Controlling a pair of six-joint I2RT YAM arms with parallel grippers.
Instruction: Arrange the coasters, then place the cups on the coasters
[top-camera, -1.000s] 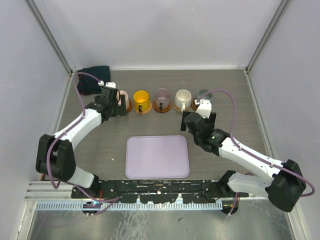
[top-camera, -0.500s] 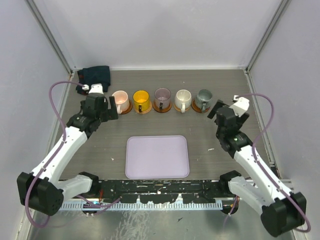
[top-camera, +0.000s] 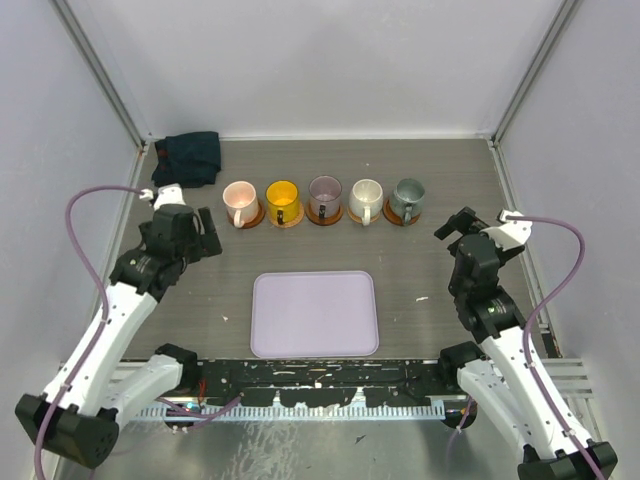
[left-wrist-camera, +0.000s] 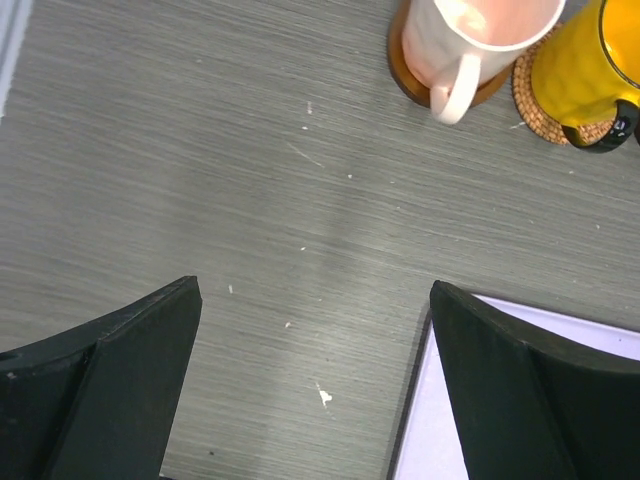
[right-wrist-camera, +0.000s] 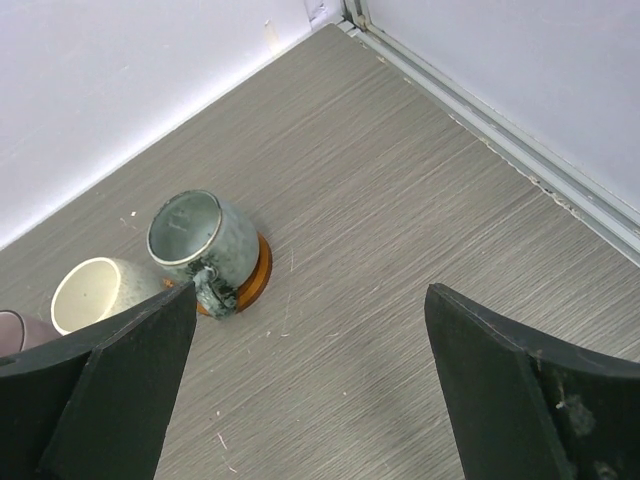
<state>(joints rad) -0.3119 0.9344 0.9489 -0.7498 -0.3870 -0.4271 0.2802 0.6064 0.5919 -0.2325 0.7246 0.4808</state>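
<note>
5 cups (top-camera: 324, 192), 1 per coaster (top-camera: 326, 219) as tasked, rowed beyond tray (top-camera: 314, 313); left gripper (left-wrist-camera: 310, 350) and right gripper (right-wrist-camera: 310, 360) spread wide, empty.

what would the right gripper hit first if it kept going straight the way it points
Likely the wall behind the table, near the back right corner; nothing else lies ahead of the right gripper, depth unclear.
</note>
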